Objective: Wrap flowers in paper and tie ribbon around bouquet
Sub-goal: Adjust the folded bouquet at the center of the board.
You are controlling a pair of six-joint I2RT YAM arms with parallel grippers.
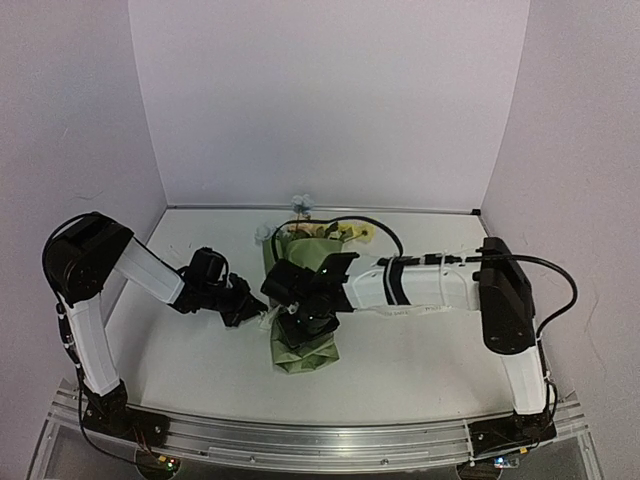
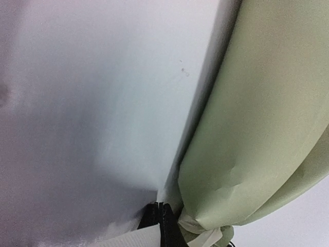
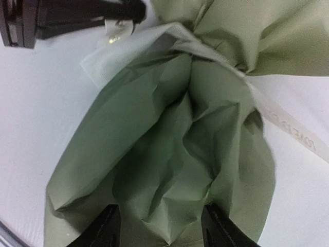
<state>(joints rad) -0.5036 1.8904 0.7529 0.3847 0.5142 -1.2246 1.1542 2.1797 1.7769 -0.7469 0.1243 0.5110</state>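
Observation:
The bouquet [image 1: 306, 352] lies mid-table, its olive-green paper [image 3: 169, 149] gathered to a waist, and the flowers [image 1: 345, 233] poke out at its far end. The cream ribbon [image 3: 288, 123] circles that waist, and one lettered tail trails off to the right. My left gripper [image 1: 257, 317] sits just left of the waist, shut [image 2: 160, 206] on the ribbon's other end, which shows under its fingers [image 3: 87, 13] in the right wrist view. My right gripper [image 1: 305, 325] hovers over the crumpled lower end of the paper. It is open [image 3: 162, 227], its fingers both above the paper.
A single grey-blue bloom [image 1: 300, 203] lies by the back wall. White walls close in the table [image 1: 430, 360] at the back and on both sides. An aluminium rail [image 1: 300, 440] runs along the near edge. The right arm's black cable [image 1: 375, 224] loops over the flowers.

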